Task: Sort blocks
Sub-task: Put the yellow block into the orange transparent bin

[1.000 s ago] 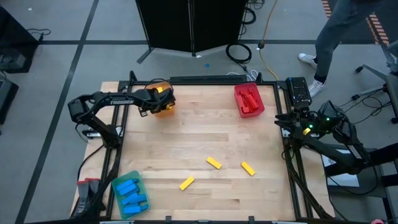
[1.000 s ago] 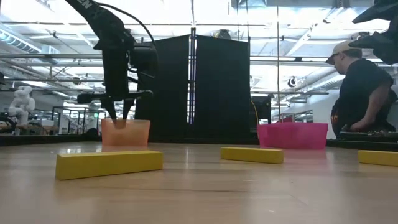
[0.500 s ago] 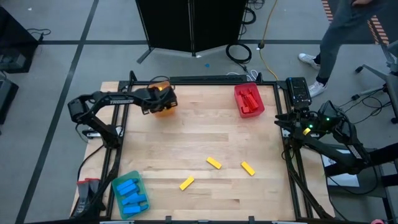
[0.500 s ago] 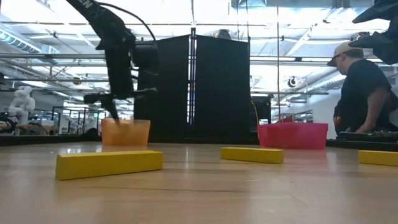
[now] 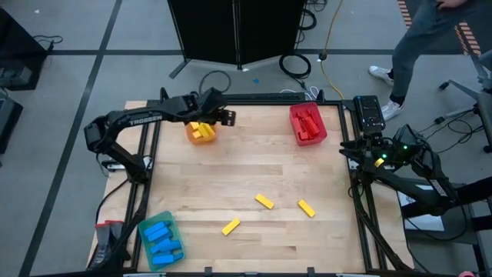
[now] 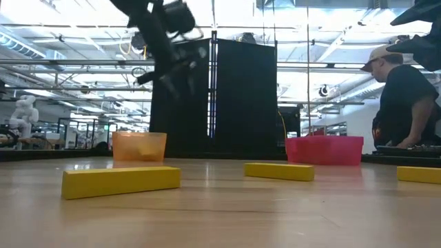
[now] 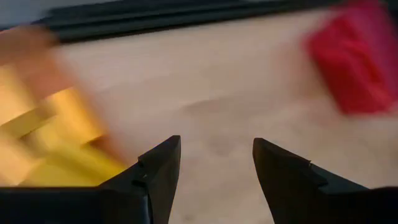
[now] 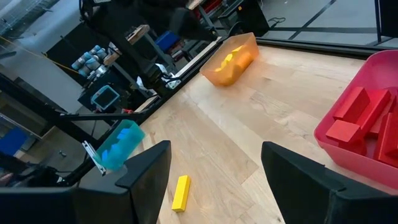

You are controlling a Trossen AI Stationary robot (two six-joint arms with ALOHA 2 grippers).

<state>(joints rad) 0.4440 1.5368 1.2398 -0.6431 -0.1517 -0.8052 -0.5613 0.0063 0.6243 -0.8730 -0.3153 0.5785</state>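
Left gripper (image 5: 223, 117): risen from the orange tray (image 5: 201, 132), jaws apart, empty; yellow blocks (image 5: 202, 131) deposited. Three yellow blocks (image 5: 264, 201) remain mid-table, next pickup. Right gripper (image 8: 214, 186): parked at table edge, open, empty.
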